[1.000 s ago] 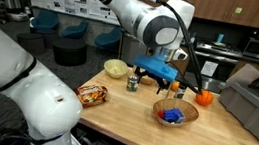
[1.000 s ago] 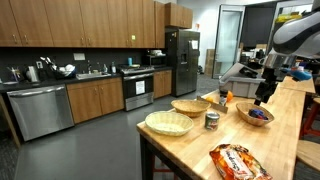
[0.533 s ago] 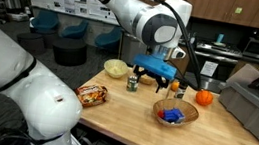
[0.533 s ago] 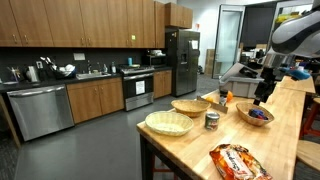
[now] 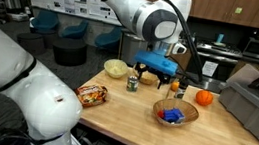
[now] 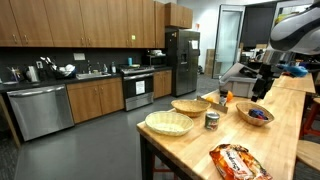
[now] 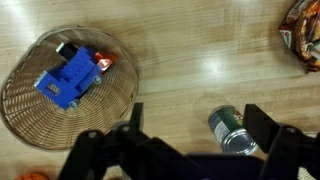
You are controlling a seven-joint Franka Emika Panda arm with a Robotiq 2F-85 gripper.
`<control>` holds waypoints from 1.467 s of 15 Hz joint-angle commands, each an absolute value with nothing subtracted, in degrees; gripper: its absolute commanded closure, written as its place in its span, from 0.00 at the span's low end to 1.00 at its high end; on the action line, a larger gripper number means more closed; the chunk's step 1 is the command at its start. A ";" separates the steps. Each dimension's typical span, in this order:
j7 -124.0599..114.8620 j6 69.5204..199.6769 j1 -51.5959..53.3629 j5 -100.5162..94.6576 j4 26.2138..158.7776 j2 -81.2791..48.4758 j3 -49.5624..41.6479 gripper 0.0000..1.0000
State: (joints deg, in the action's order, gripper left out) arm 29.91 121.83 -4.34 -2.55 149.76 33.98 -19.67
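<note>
The arm comes in high over the bench, bends at its big elbow joint and turns the wrist straight down. The jaws hang over the middle of the bench, clear of the wood. They stand wide and hold nothing; in the wrist view the two dark fingers are spread far apart. The can stands upright on the bench below them, between the fingers but closer to one, untouched. A wicker basket with a blue block toy sits near the can, closer to the bench's front edge in an exterior view. A chip bag lies by that same edge, well apart from the jaws.
</note>
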 commanded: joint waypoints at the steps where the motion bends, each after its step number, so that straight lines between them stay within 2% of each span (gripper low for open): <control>1: 29.90 121.47 -3.96 -0.42 147.25 31.44 -19.52 0.00; 5: 29.36 122.84 -2.79 6.32 145.91 29.29 -20.21 0.00; 12: 28.16 124.09 0.15 12.49 140.13 23.56 -16.39 0.00; 22: 20.31 121.27 -5.31 2.75 133.90 13.39 -12.82 0.00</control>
State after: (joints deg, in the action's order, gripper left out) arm 24.10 123.35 -1.97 7.69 135.25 15.15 -13.70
